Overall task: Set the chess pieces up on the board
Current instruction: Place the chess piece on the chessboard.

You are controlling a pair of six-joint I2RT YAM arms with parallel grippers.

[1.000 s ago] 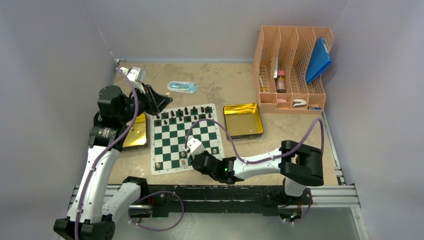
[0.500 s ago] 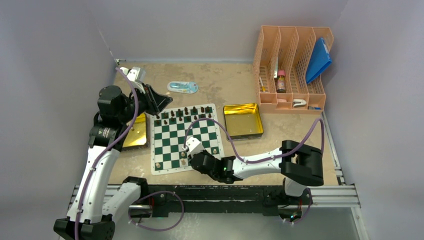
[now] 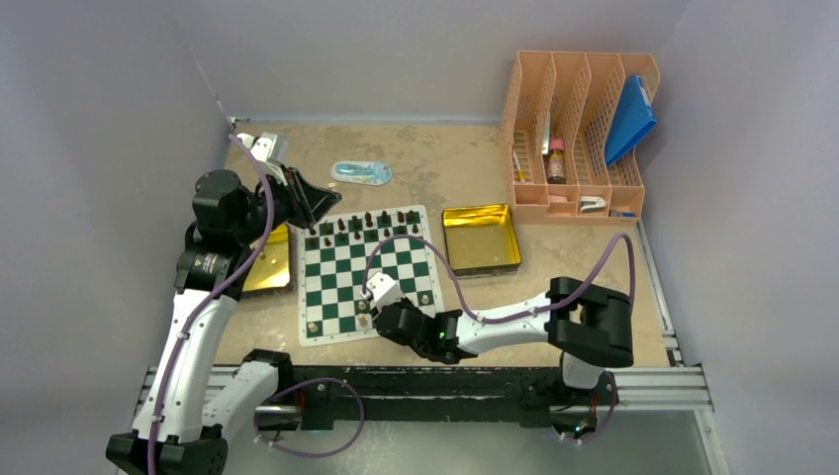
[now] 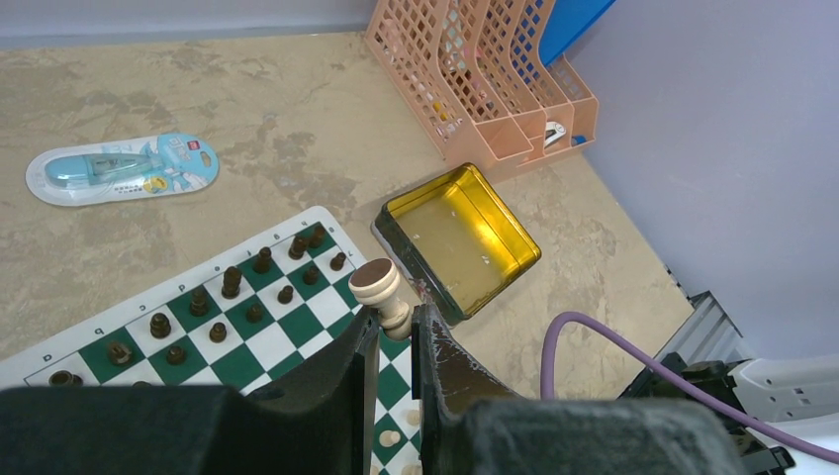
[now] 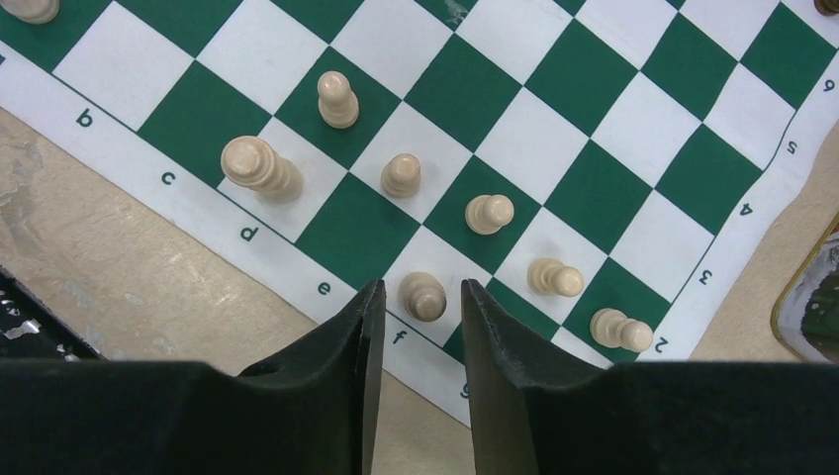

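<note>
We are reading this as the set-down step for the right gripper [image 5: 419, 293]. Its jaws are standing spread either side of a cream piece [image 5: 423, 296], touching neither flank, on the row along the near edge of the board [image 5: 465, 94], by the letter f. To do it well we are wanting a straight lift with the jaws apart, since neighbours are standing just beside (one brush could topple several).

The left gripper [image 4: 394, 323] is pinching a cream figurine [image 4: 378, 284], whose round base is sticking out beyond the fingertips, above the board's far left corner. It is needing a square among the cream ranks at the near edge, and we are judging it wiser to bring it in once the right arm is out of the way.

In the right wrist view we are counting eight cream pieces [image 5: 336, 99], one cut by the frame; with the figurine, that is making nine. Dark pieces [image 4: 230, 282] are lining the far edge in two rows. Fourteen are showing plainly in the left wrist view, with more possibly hidden behind the fingers. Two gold trays [image 3: 481, 237] are lying on the tabletop [image 3: 435, 168], one beside each side edge of the board.
</note>
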